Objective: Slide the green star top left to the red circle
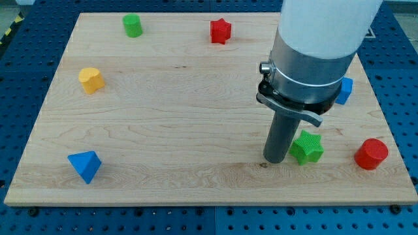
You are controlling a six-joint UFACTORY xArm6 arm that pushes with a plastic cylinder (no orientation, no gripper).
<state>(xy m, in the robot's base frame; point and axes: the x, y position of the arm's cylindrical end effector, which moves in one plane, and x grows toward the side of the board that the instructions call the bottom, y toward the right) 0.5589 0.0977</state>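
Observation:
The green star (pixel 307 147) lies on the wooden board (pixel 183 91) at the lower right. The red circle (pixel 371 154) is a red cylinder to the star's right, near the board's right edge. My tip (pixel 273 160) rests on the board just left of the green star, close to it or touching it. The rod rises into the arm's large grey and white body, which covers the board's upper right.
A green cylinder (pixel 132 25) and a red star (pixel 221 31) sit near the top edge. A yellow block (pixel 91 79) is at the left, a blue triangle (pixel 85 165) at the lower left. A blue block (pixel 344 91) shows partly behind the arm at the right.

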